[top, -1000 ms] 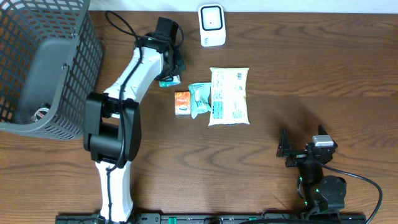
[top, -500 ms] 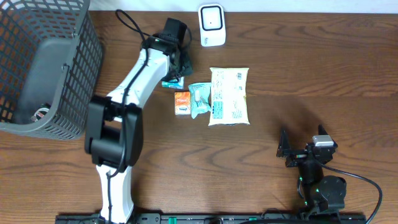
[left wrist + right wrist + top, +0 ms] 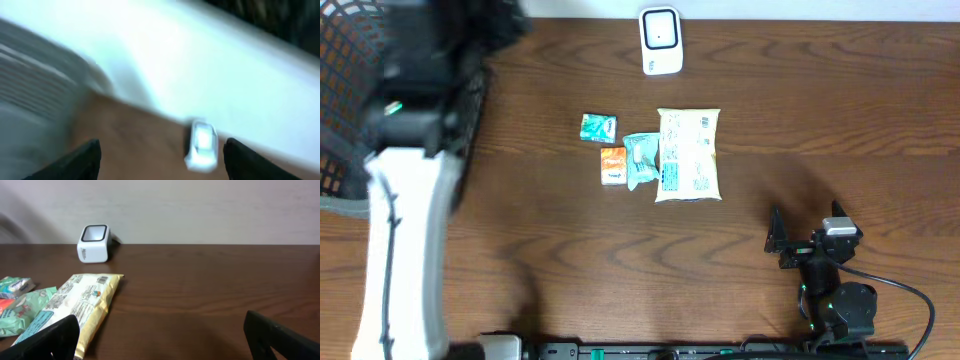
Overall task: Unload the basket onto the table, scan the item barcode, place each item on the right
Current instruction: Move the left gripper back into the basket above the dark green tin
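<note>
the left arm is looming as a blur over the grey basket at the table's left end. the left gripper is holding its fingers wide apart on nothing, with the white scanner showing in the gap. the small green packet is lying on the table, just scanner-side of the orange packet, near the teal pouch and the big pale bag, well apart from both grippers. the right gripper is sitting with its fingers spread, gripping nothing.
</note>
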Motion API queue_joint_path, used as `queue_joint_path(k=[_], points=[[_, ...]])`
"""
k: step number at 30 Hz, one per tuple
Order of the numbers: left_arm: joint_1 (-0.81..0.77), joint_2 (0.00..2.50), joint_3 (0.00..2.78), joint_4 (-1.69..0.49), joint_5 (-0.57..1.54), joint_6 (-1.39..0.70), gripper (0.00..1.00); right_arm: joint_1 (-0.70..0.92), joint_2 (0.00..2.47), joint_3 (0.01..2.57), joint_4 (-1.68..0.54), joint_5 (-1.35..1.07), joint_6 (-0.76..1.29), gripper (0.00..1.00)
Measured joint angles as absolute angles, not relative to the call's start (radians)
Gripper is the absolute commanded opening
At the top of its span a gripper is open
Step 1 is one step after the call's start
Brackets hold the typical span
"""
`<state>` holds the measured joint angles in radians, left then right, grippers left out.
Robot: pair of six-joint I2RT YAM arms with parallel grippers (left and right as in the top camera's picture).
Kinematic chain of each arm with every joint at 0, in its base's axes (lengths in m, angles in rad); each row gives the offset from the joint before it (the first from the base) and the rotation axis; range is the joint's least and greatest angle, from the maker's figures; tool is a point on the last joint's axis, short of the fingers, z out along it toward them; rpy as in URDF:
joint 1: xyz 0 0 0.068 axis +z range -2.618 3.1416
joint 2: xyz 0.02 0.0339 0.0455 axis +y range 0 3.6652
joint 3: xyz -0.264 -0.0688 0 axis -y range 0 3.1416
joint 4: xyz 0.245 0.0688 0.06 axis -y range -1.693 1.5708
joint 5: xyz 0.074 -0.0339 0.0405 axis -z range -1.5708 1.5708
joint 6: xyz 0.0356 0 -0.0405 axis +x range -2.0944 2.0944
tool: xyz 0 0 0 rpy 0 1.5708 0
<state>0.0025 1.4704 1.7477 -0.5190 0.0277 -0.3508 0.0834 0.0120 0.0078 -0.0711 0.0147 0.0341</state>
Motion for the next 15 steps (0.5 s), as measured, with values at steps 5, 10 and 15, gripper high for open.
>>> queue_joint_path(k=[5,10,15], points=[[0.152,1.408,1.748,-0.518,-0.053,-0.338,0.77,0.083,0.012,0.008,-0.071,0.015,0.034,0.99],[0.303,1.435,1.748,-0.580,-0.093,-0.332,1.00,0.083,0.012,0.008,-0.071,0.015,0.034,0.99],[0.422,1.520,1.748,-0.646,-0.108,-0.332,1.00,0.083,0.012,0.008,-0.071,0.015,0.034,0.99]])
